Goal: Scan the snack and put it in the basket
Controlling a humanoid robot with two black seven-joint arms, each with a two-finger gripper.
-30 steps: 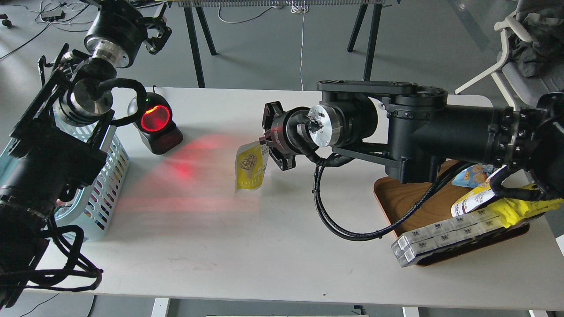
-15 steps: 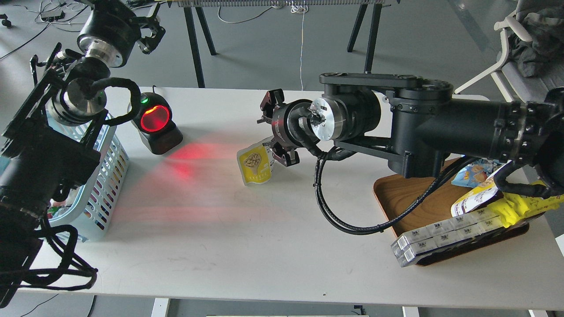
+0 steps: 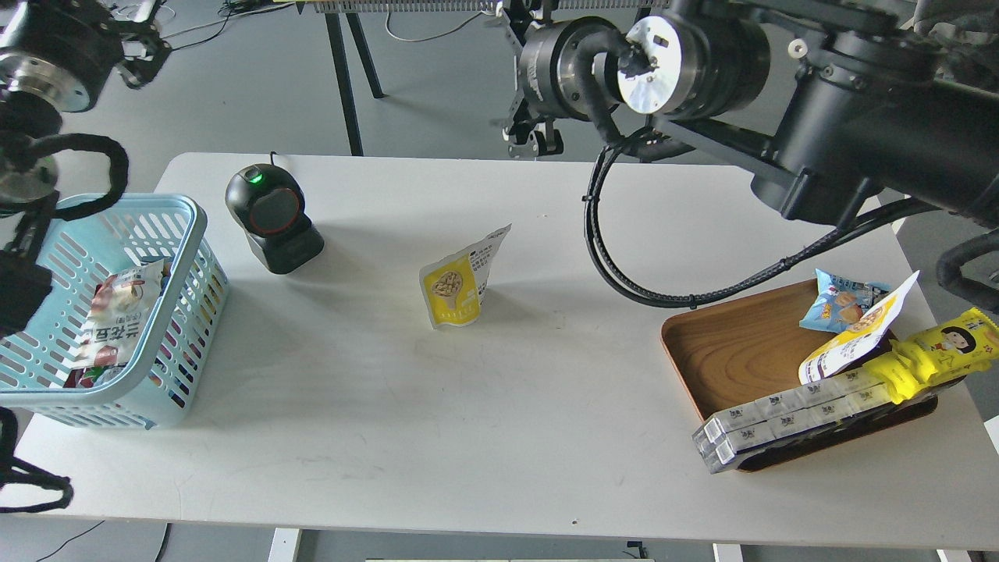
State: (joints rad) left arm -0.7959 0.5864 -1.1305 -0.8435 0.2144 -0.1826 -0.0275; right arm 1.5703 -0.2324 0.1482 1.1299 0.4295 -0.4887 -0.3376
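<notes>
Standing on the white table near centre, the snack pouch has nothing gripping it. At nine o'clock sits the light blue basket; between them, the barcode scanner. At twelve, the right gripper hangs high, its jaws indistinct, as are those of the left gripper at ten.

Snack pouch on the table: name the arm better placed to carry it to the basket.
Left, probably. The basket sits at the table's left end, under the left arm, with the snack pouch mid-table. The right gripper hangs beyond the far edge.
</notes>
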